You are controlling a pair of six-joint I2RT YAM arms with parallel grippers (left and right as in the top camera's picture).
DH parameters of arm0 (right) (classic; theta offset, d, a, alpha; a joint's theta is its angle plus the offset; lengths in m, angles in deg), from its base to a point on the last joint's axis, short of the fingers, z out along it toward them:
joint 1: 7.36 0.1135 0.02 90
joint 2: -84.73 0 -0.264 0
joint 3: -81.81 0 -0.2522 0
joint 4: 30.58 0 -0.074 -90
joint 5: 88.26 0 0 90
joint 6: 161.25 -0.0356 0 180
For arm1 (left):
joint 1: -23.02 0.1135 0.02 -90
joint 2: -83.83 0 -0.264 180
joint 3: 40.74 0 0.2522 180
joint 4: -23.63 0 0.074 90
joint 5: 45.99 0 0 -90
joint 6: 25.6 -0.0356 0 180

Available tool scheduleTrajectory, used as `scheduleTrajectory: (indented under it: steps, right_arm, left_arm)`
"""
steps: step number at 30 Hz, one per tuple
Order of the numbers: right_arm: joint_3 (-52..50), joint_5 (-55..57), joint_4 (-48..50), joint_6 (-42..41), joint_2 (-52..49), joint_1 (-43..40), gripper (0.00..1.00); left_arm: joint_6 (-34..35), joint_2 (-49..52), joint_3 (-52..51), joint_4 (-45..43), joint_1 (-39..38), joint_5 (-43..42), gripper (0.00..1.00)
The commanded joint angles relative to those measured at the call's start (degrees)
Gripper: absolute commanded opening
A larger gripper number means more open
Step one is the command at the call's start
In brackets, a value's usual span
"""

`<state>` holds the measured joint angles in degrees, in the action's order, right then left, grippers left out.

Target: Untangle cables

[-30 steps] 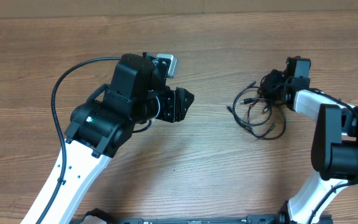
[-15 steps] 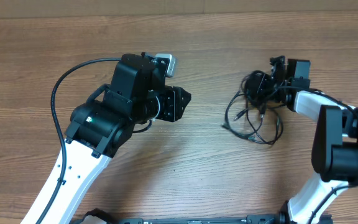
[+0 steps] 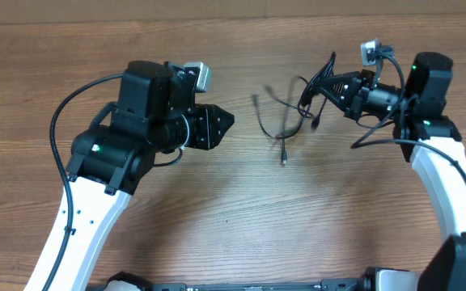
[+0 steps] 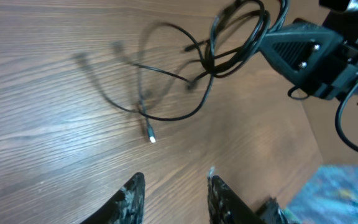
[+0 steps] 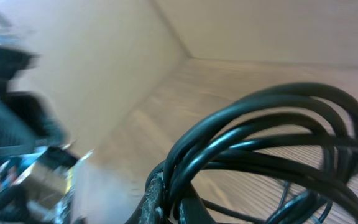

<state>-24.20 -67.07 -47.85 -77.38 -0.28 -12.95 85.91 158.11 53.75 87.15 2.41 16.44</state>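
The surface [image 3: 233,226] is brown wood-grain, with the grain running left to right. At its far edge stands a plain tan wall [image 3: 233,8]. The right wrist view shows the same tan wall meeting the wood in a corner. That view is blurred on its left side.

The cables [image 3: 306,97] are in the far right-centre part of the surface, between the 2 arms and nearer the right 1. The right gripper [image 3: 330,83] is pressed together on them, pinching the bunched loops at its tip. In the right wrist view those loops fill the lower right of the frame as several thick black coils side by side.

From the pinched loops the loose strands trail away, so the bundle's long axis runs from the far right down toward the near left. 1 strand ends in a plug [image 4: 150,137] with a bright metallic tip, pointing toward the near edge. Blurred ends of other strands swing over the wood off to the left. Whether the plug touches the wood cannot be told.

The left gripper [image 3: 225,121] points right toward the cables, well apart from them. Its fingers [image 4: 131,198] are spread, with bare wood showing between them.
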Motion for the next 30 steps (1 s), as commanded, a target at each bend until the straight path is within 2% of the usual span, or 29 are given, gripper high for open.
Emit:
scheduleTrajectory:
  steps: [1, 7, 12, 17, 20, 23, 24, 26, 28, 30]
  right_arm:
    - [0.28, -10.86, 0.48, 0.70, 4.31, 0.20, 0.04]
    - [0.28, -21.24, 1.46, 0.63, 7.10, 0.31, 0.04]
    - [0.28, -21.14, 1.57, -1.31, 7.87, 4.33, 0.04]
    - [0.28, -21.14, 1.55, -1.36, 7.87, 11.45, 0.04]
    - [0.28, -21.11, 1.57, -2.43, 7.87, 15.10, 0.04]
    - [0.28, -21.11, 1.60, -4.42, 7.87, 17.79, 0.04]
    - [0.28, -21.14, 1.55, -4.57, 7.87, 18.40, 0.04]
    - [0.28, -21.11, 1.57, -4.57, 7.87, 19.58, 0.04]
    - [0.28, -21.11, 1.73, -4.57, 7.87, 20.70, 0.04]
    - [0.28, -21.11, 1.75, -4.57, 7.87, 21.42, 0.04]
  left_arm:
    - [-5.60, 0.13, 0.76, -0.04, 0.48, -7.08, 0.36]
    - [-7.89, 0.04, 0.76, 0.00, 1.40, -9.25, 0.40]
    - [-21.88, 0.04, 0.76, -0.02, 1.44, -16.50, 0.42]
    - [-29.77, 0.04, 0.76, -0.04, 1.46, -17.11, 0.42]
    - [-31.21, 0.04, 0.76, -0.02, 1.53, -12.72, 0.37]
    - [-31.45, 0.04, 0.76, 0.70, 1.70, -5.53, 0.17]
    - [-31.61, 0.04, 0.76, 1.03, 1.92, -4.15, 0.16]
    - [-33.38, 0.04, 0.76, 1.46, 2.54, -3.54, 0.17]
    - [-37.77, 0.04, 0.76, 2.25, 3.08, -5.20, 0.25]
    - [-42.38, 0.04, 0.76, 3.28, 3.41, -7.39, 0.29]
